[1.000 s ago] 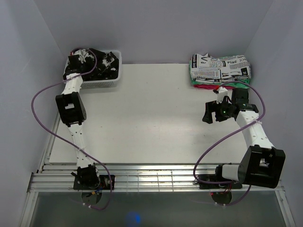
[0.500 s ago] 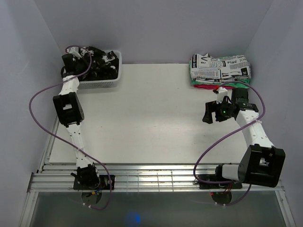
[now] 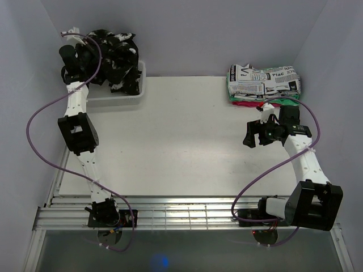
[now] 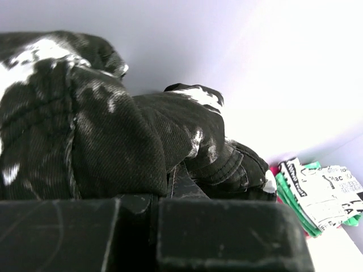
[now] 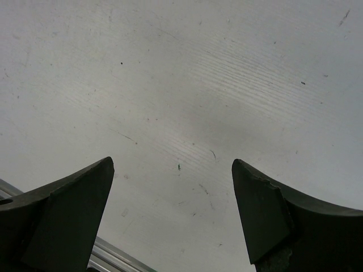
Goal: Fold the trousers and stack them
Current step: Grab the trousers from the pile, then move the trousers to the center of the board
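The trousers, black with white splotches, hang bunched above the white basket at the back left. My left gripper is shut on them and holds them lifted. In the left wrist view the dark fabric fills the left and middle of the frame and drapes over the closed fingers. Over the bare table at the right, my right gripper is open with nothing between its fingertips.
A stack of folded garments, newspaper-print on top with green and red below, lies at the back right corner, also in the left wrist view. White walls enclose the table on three sides. A metal rail runs along the near edge.
My left gripper closed on the trousers in the basket and lifted them up and back out of it. The right arm barely moved.
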Robot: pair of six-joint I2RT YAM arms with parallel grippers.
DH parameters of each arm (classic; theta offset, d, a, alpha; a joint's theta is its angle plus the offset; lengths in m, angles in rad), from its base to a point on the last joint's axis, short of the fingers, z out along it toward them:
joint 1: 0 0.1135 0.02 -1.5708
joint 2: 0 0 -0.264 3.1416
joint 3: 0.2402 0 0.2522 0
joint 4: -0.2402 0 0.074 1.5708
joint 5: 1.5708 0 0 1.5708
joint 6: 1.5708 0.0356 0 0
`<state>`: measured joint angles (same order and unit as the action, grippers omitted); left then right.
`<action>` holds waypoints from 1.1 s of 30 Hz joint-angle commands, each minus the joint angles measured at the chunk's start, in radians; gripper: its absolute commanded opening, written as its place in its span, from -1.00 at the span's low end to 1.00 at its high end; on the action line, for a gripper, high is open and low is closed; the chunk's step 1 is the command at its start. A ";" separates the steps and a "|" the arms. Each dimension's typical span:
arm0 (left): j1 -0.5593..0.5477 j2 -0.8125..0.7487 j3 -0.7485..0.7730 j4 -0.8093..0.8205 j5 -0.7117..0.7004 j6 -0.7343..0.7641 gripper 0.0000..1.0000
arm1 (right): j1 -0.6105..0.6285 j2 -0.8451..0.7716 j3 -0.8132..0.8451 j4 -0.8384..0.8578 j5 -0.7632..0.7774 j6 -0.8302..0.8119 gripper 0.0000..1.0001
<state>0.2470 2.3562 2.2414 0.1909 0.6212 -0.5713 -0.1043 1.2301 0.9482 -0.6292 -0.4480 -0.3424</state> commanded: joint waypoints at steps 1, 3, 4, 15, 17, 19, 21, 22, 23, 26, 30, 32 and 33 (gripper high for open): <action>0.003 -0.186 0.096 0.169 0.008 0.021 -1.00 | 0.003 -0.024 0.000 0.017 -0.018 0.008 0.80; 0.003 -0.199 0.121 0.180 0.012 0.027 -1.00 | 0.003 -0.023 -0.002 0.019 -0.020 0.009 0.80; 0.002 -0.207 0.127 0.189 0.012 0.028 -1.00 | 0.003 -0.021 -0.002 0.022 -0.021 0.008 0.80; -0.061 -0.388 0.120 0.255 -0.001 0.126 -1.00 | 0.003 -0.007 0.026 0.034 -0.038 0.020 0.80; -0.075 -0.440 0.097 0.266 -0.012 0.154 -1.00 | 0.003 -0.012 0.029 0.036 -0.041 0.023 0.80; -0.090 -0.463 0.098 0.278 -0.021 0.154 -1.00 | 0.003 -0.015 0.027 0.037 -0.046 0.025 0.80; -0.104 -0.485 0.121 0.283 -0.028 0.145 -1.00 | 0.003 -0.023 0.026 0.039 -0.049 0.025 0.80; -0.110 -0.492 0.127 0.283 -0.032 0.142 -1.00 | 0.003 -0.030 0.024 0.040 -0.050 0.026 0.80; -0.117 -0.511 0.130 0.283 -0.035 0.137 -1.00 | 0.003 -0.035 0.023 0.040 -0.051 0.028 0.80; -0.138 -0.540 0.135 0.297 -0.035 0.107 -1.00 | 0.003 -0.053 0.014 0.046 -0.047 0.028 0.80; -0.187 -0.593 0.135 0.320 -0.020 0.051 -1.00 | 0.003 -0.066 0.003 0.052 -0.046 0.031 0.80; -0.204 -0.606 0.135 0.324 -0.017 0.031 -1.00 | 0.003 -0.070 0.001 0.054 -0.046 0.031 0.80; -0.218 -0.610 0.135 0.326 -0.014 0.022 -1.00 | 0.003 -0.070 0.003 0.054 -0.046 0.032 0.80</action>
<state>0.0662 1.8370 2.3272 0.4011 0.6380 -0.5076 -0.1043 1.1816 0.9478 -0.6075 -0.4755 -0.3206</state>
